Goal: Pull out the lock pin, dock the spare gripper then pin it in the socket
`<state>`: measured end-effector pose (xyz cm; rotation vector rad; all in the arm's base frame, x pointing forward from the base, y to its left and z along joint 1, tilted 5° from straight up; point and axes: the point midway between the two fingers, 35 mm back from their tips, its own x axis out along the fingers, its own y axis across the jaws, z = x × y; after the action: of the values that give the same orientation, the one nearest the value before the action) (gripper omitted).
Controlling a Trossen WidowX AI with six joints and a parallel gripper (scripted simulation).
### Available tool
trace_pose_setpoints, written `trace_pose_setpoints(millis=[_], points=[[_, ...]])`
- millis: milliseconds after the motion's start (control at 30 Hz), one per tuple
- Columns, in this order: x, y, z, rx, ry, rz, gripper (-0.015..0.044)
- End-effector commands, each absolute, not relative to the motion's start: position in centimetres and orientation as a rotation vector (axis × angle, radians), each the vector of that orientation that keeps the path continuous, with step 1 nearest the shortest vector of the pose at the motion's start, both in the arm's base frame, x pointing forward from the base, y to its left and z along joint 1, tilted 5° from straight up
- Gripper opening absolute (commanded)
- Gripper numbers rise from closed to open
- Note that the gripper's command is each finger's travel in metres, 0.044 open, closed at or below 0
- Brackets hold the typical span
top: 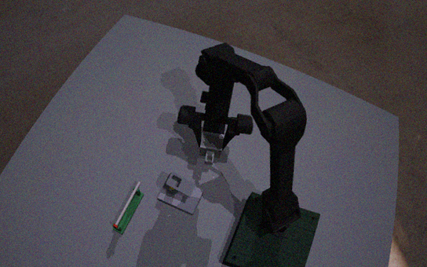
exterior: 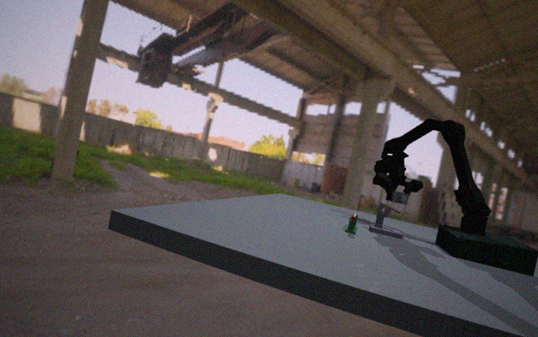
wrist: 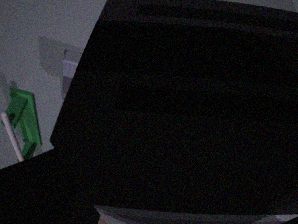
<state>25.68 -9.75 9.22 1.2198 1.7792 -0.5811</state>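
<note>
My gripper is shut on the grey spare gripper, held in the air behind the mount in the top view. Its small square spigot points down and is clear of the socket. A large dark shape fills most of the wrist view and hides the grip. The grey mount stands on the table; its raised socket is empty, with a square hole. The white lock pin, with a red end, lies along the green holder, out of the socket.
The arm's dark green base stands to the right of the mount. The holder and pin lie to the mount's left in the top view. The arm's shadow falls across the table and around the mount.
</note>
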Motion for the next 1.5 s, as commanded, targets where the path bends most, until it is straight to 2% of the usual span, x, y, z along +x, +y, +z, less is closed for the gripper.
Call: trace_pose_setpoints(millis=[0,700,1467], points=[[25.6,-9.7,9.3,1.22,1.779,-0.582,0.0],[24.3,-6.1,9.0,0.989,1.816,-1.021,0.0],[23.2,-3.0,9.6,0.704,1.56,-1.405,0.0]])
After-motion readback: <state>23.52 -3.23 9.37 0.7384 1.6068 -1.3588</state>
